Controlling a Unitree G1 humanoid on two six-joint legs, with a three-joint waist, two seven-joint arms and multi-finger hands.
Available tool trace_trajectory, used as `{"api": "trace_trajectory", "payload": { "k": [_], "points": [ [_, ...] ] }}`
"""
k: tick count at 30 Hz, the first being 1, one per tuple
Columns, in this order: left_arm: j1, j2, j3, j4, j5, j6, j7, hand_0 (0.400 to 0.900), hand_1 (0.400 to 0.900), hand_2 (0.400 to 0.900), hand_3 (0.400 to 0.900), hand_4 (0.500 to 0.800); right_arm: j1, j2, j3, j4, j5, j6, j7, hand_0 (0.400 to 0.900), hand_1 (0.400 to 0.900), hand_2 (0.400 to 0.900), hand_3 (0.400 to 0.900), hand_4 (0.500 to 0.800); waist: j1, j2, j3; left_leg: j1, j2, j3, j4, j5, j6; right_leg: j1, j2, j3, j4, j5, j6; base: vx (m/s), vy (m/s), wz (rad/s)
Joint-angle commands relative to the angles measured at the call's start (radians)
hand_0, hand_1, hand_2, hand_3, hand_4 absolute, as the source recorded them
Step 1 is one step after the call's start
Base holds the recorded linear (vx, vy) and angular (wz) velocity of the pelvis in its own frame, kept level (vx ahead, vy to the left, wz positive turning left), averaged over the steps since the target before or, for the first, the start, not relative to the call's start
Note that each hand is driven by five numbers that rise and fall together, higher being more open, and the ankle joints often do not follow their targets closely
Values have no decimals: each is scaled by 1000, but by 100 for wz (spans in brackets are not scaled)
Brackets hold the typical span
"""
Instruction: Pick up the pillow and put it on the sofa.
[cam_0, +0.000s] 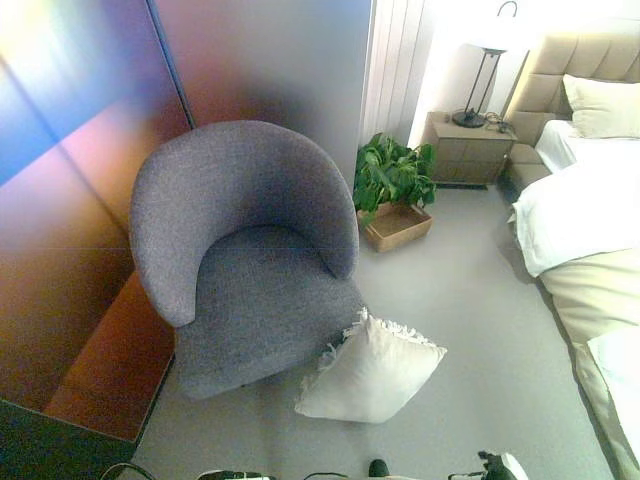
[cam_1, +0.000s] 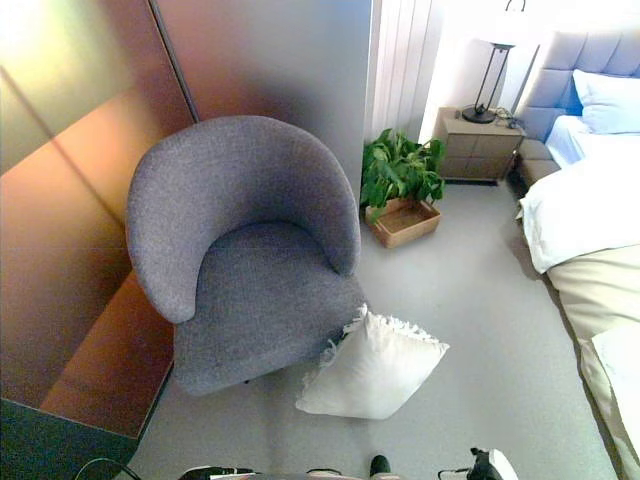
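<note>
In the basket (cam_0: 398, 226), a leafy plant (cam_0: 392, 172).

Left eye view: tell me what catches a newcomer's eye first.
The big grey armchair fills the middle, standing against the dark wall panels. A white fringed pillow lies on the floor, leaning on the chair's front right corner. Behind, a potted plant in a basket stands beside a nightstand, with a bed at right.

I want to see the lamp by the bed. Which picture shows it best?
The right eye view shows the lamp a little better: its stand and base on the bedside table stand out clearly. The left eye view shows the same lamp, but its shade fades into the bright wall. Both cut off the top.
</note>
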Motion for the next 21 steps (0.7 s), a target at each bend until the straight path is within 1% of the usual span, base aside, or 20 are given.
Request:
{"api": "trace_trajectory", "payload": {
  "k": [1,5,10,14,17,21],
  "points": [
    [-3,1,-29,52,14,60,-86,900,900,900,900,800,-133,-99,41,-39,-70,-47,-79,900,900,900,900,800,26,-33,66,-14,-41,-52,4,-51,46,55,11,-77,6,-53,36,35,-58,16],
    [-15,14,-37,53,10,68,-87,900,900,900,900,800,-189,-172,52,-66,-91,-72,-68,900,900,900,900,800,40,-34,82,-53,-34,-62,4,-41,42,22,11,-91,12,-51,33,-6,-46,16],
    [-39,15,-51,50,2,81,-82,900,900,900,900,800,-258,-231,68,-96,-94,-94,-67,900,900,900,900,800,55,-34,115,-107,-31,-84,4,-26,36,-20,15,-105,26,-57,25,-45,-38,17],
    [-69,14,-63,49,-18,77,-67,900,900,900,900,800,-338,-280,82,-111,-72,-105,-64,900,900,900,900,800,70,-28,157,-164,-30,-108,4,-9,33,-74,20,-115,50,-63,15,-81,-29,15],
    [-84,15,-68,44,-37,82,-64,900,900,900,900,800,-403,-312,102,-134,-67,-97,-51,900,900,900,900,800,77,-18,184,-196,-30,-122,4,2,30,-106,24,-125,71,-71,6,-48,3,14],
    [-107,10,-66,35,-111,75,-55,900,900,900,900,800,-490,-362,128,-167,-47,-82,-30,900,900,900,900,800,86,3,232,-249,-36,-146,4,20,25,-166,28,-138,114,-86,-6,-56,30,11]
  ]
}}
